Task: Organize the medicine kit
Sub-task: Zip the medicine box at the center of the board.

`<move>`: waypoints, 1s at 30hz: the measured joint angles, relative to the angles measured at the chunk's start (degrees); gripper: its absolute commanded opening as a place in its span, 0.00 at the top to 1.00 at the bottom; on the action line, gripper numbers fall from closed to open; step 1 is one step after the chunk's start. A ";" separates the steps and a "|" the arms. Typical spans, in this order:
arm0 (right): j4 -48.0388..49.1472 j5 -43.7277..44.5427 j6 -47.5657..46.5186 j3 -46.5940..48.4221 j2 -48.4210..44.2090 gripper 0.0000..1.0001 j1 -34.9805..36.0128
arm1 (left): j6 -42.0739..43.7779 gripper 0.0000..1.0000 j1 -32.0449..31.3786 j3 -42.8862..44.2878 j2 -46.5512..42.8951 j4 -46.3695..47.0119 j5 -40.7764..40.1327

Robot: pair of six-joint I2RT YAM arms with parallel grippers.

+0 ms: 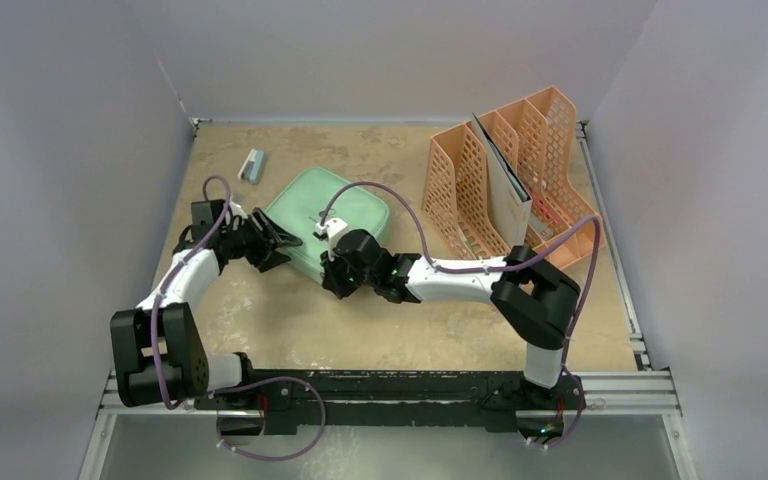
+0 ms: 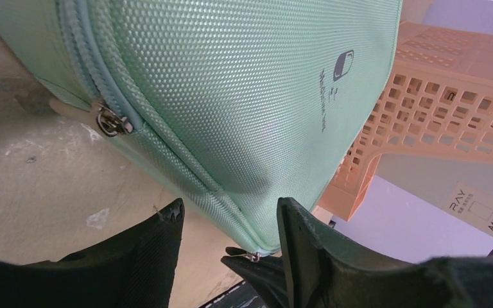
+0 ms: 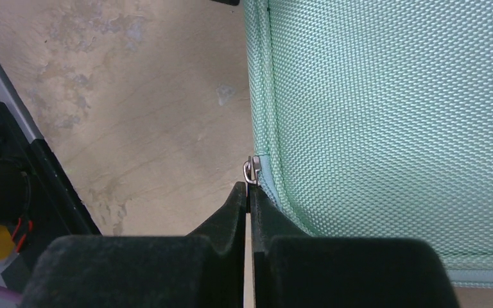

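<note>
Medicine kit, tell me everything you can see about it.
The medicine kit is a mint-green square case with rounded corners, in what looks like dimpled woven fabric. A matching zipper runs around its side and looks closed. A small pill icon with fine print marks the top. It lies flat on the table, left of the peach rack. The right hand looks shut on a metal zipper pull at its near corner. The open left hand sits at its left edge, contact unclear.

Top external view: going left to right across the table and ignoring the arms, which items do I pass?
First the small pale blue-grey object → medicine kit → peach mesh file rack.
</note>
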 measured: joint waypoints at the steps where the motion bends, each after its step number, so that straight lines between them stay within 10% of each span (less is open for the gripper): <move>1: 0.02 0.09 0.44 0.00 0.00 1.00 0.04 | -0.83 0.47 -0.28 -0.81 -0.02 1.36 0.09; 15: 2.10 1.29 5.49 -1.55 -0.13 1.00 -0.13 | -3.45 0.75 -2.16 -1.03 4.74 3.56 -1.99; 30: 9.35 1.97 10.64 -12.94 -8.61 1.00 -2.21 | -1.62 0.77 -3.21 2.10 7.39 -1.14 -2.40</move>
